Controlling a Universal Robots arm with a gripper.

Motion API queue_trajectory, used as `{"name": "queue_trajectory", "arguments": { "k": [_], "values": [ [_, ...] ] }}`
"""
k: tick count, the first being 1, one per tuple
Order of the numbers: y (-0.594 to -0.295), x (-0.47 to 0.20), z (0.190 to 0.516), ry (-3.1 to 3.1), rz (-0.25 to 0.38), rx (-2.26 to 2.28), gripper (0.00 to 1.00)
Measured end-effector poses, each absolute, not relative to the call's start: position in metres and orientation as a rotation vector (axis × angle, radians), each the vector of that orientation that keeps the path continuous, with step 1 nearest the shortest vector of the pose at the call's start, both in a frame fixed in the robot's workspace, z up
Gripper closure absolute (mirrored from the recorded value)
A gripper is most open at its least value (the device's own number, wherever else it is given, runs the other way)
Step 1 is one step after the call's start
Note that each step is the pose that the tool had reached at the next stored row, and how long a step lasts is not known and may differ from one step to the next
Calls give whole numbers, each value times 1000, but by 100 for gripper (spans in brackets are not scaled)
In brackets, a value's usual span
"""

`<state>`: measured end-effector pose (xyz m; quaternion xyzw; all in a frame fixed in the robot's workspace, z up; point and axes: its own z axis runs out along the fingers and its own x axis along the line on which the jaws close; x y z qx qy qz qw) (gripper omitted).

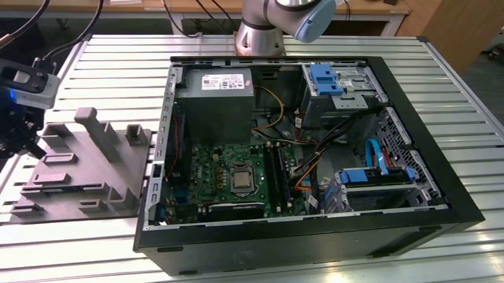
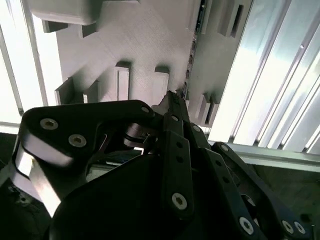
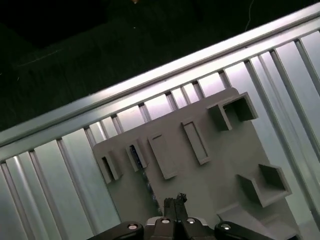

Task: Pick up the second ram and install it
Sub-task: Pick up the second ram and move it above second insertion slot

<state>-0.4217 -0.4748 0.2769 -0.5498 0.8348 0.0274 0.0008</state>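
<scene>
In the exterior view your pincer (image 1: 23, 144) hangs over the grey fixture tray (image 1: 87, 175) on the slatted counter (image 1: 118, 59), well apart from the open computer case (image 1: 315, 247). The second ram (image 1: 69, 188) shows as a thin bluish strip on edge between the tray's low blocks. The white label (image 1: 223, 81) on the power supply (image 1: 212, 112) carries print too small to read. In the second wrist view the second ram (image 2: 191, 55) runs along the tray just past the pincer (image 2: 172, 98). In the first wrist view the pincer (image 3: 175, 201) looks pressed together with nothing between its tips, just beside the second ram (image 3: 133, 152). You'd do well to spread it, straddle the stick's flat faces near mid-length, and lift straight up so it doesn't bind.
</scene>
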Motion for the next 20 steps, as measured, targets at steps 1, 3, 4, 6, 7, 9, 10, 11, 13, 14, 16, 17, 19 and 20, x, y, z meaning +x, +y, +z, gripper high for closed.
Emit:
{"name": "queue_trajectory", "arguments": {
  "k": [1, 3, 4, 6, 7, 9, 10, 11, 13, 14, 16, 17, 19, 20],
  "values": [
    [-475, -422, 276, 2606, 86, -1750, 90],
    [-475, -422, 276, 2575, 86, -1797, 90],
    [-475, -422, 275, 2559, 86, -1821, 90],
    [-475, -422, 275, 2526, 86, -1868, 90],
    [-475, -422, 274, 2509, 86, -1891, 90],
    [-475, -422, 274, 2475, 86, -1938, 90],
    [-475, -422, 273, 2458, 86, -1960, 90],
    [-475, -422, 273, 2441, 86, -1983, 90],
    [-475, -422, 272, 2404, 86, -2028, 90],
    [-475, -422, 271, 2387, 86, -2048, 90],
    [-475, -422, 270, 2360, 85, -2081, 90],
    [-475, -422, 269, 2348, 84, -2094, 90],
    [-475, -422, 268, 2337, 81, -2105, 90],
    [-475, -422, 268, 2336, 79, -2106, 90]
  ]
}}
